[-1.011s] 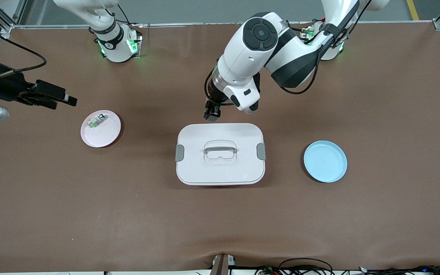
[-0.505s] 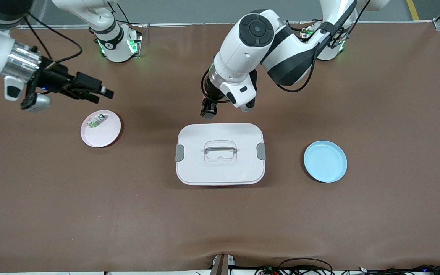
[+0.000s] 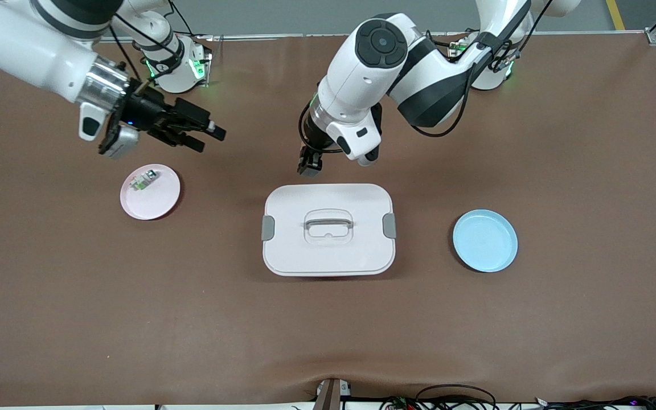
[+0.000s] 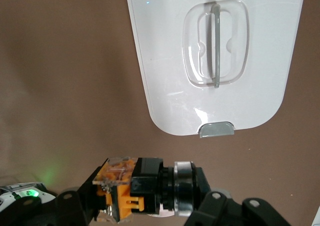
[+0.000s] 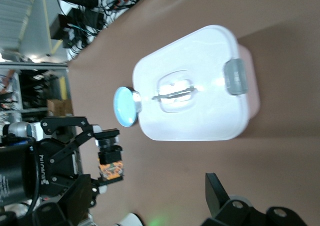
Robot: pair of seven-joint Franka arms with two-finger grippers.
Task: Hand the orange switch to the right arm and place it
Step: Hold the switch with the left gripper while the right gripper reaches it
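Observation:
The orange switch (image 4: 134,185), a stubby black body with orange marks and a metal ring, is clamped crosswise in my left gripper (image 4: 147,206). In the front view, the left gripper (image 3: 308,164) hangs shut over the table, beside the white box's edge that faces the robots' bases. My right gripper (image 3: 207,139) is open and empty, in the air between the pink plate and the left gripper, its fingers pointing toward the switch. The right wrist view shows the switch (image 5: 110,167) in the left gripper, apart from my right gripper (image 5: 148,206).
A white lidded box (image 3: 356,250) with grey latches sits mid-table. A pink plate (image 3: 158,200) holding a small whitish-green part (image 3: 142,181) lies toward the right arm's end. A blue plate (image 3: 484,240) lies toward the left arm's end.
The right arm has swung in from its end of the table toward the middle, bringing its open gripper close to the left gripper. The left gripper shifted only slightly, keeping the switch.

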